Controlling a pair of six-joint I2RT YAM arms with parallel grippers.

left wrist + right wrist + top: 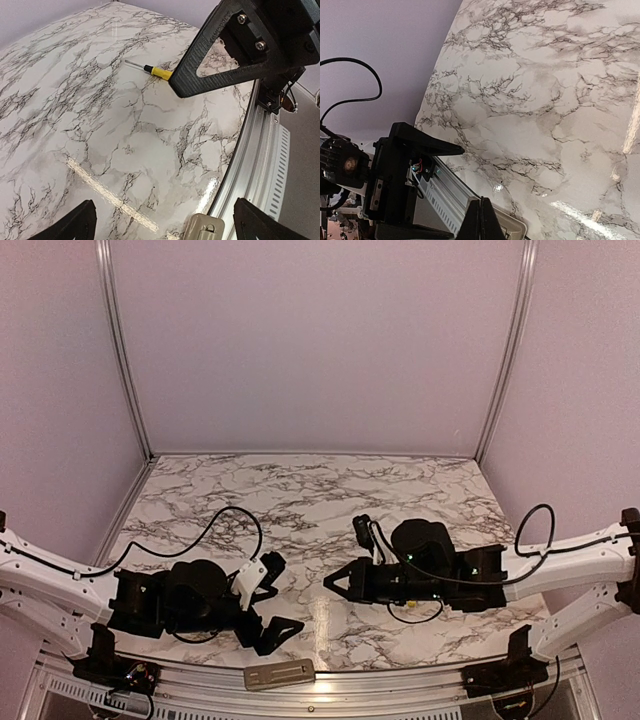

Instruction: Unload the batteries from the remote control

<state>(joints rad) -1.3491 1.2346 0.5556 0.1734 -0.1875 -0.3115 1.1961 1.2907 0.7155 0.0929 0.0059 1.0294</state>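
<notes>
Remote control (202,229) cut off — screwdriver (159,72) half-hidden.

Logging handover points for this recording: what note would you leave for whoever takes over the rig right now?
Left gripper: open, empty, low over the table near its front edge.
Right gripper: shut, nothing between its fingers.
Remote control: lies grey-beige side up at the near edge, between the two arm bases; neither gripper is on it.
Batteries: not visible in any view, so I cannot tell whether they are inside.
Yellow-handled screwdriver: on the marble, partly behind the right gripper.
Done: nothing that shows.
Left: open the back and take out both batteries.
</notes>
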